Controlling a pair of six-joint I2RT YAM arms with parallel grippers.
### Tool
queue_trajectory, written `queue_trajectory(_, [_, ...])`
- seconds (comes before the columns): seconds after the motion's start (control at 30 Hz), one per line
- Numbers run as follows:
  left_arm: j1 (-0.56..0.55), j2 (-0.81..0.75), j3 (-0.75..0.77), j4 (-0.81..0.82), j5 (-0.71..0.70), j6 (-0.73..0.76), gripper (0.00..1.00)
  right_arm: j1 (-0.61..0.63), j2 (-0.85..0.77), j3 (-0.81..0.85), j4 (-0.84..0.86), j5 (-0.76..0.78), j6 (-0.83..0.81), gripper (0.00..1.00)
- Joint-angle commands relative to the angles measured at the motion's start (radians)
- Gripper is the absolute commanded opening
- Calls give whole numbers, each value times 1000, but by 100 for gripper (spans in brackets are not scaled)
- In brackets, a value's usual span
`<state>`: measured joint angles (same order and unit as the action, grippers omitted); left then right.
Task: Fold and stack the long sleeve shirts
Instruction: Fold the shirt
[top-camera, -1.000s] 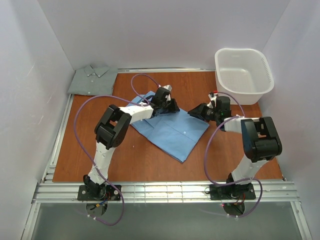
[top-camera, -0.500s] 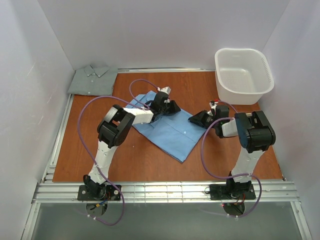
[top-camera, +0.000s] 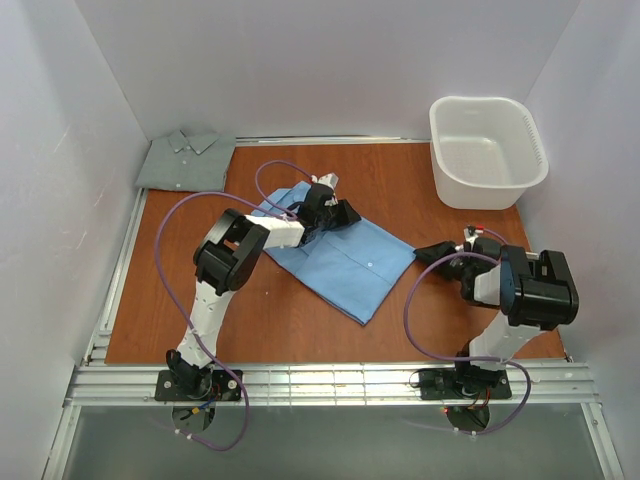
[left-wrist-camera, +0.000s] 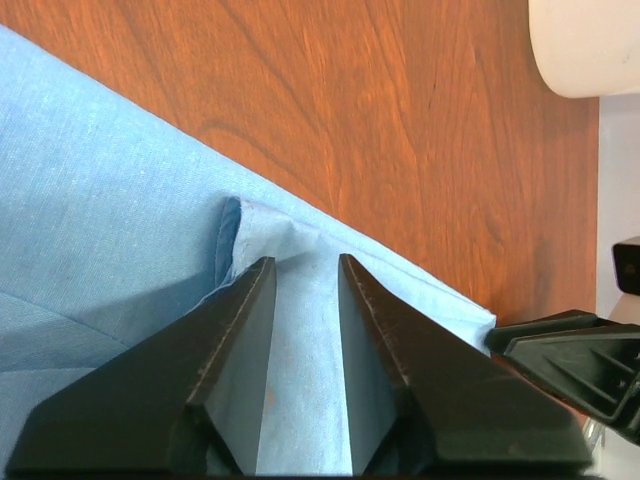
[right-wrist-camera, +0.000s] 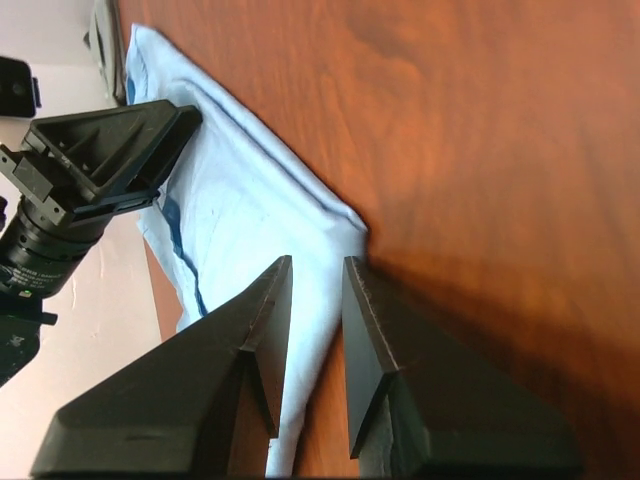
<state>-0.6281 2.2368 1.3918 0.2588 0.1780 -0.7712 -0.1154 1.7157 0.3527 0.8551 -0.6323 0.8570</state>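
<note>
Work area: wooden table (top-camera: 300, 330) is filling the enclosure floor. A white basket (top-camera: 480, 188) is sitting at its far right corner, out of play.

Mid-table, the sky-blue shirt (top-camera: 345, 265) is lying flat on a diagonal, one point aiming right and one aiming toward the arm bases. At the far left corner the grey-green shirt (top-camera: 185, 160) is lying folded with its collar up, well apart from the blue one. My reading is that the blue one is being folded and stacking is not yet done.

The left gripper (left-wrist-camera: 303, 265) is working at the blue shirt's far edge, tips down on the cloth. Its jaws are standing a narrow slit apart with cloth showing in the slit. I cannot tell whether a layer is being pinched or only pressed. A small ruck (left-wrist-camera: 230, 225) is standing up just beside one fingertip.

The right gripper (right-wrist-camera: 318, 262) is hovering low at the shirt's right corner (right-wrist-camera: 350, 228). Its jaws are likewise barely parted and are gripping nothing that I can see.

Doing it well, as I judge it:
- The ruck needs flattening first, or it is going into the crease.
- The right tips should be getting under the corner, not shoving it along the slick wood.
- Both grippers should be lifting together at matching height, so the fold line is running straight.
</note>
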Motion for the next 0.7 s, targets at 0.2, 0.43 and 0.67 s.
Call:
queue_trajectory(0.2, [1,-268,-31,-96,-55,160,55,-20,-335,57,-496,40,-220,29])
queue_trajectory(0.43, [-140,-569,-175,-242,-261,430,83,0,-594,138,-983,126,-383,71])
queue_trajectory(0.67, [-506,-729,-385,-404,-573,587,82,3,-760,118,-1217,88,-466,79])
